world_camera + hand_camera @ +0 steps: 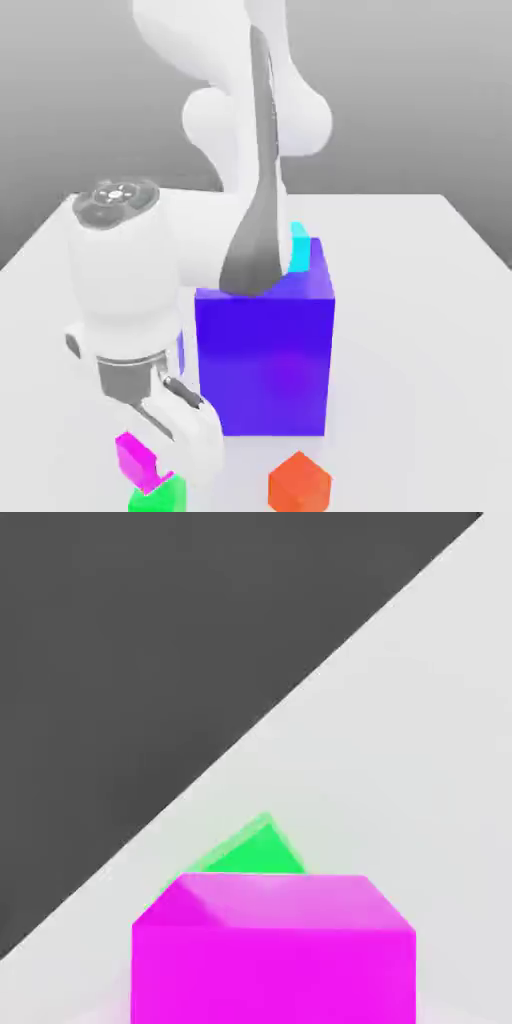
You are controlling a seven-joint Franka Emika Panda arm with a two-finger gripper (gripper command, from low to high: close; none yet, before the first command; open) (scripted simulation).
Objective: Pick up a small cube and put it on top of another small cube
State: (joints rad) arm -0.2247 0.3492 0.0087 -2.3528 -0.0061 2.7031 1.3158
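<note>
The fingers (150, 440) held the small, rigid, glossy, magenta cube (135, 457) by opposite flat faces, at eleven o'clock above the green cube (160, 495).

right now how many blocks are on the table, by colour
magenta cube: 1
green cube: 1
orange-red cube: 1
cyan cube: 1
big blue block: 1
total: 5
</note>
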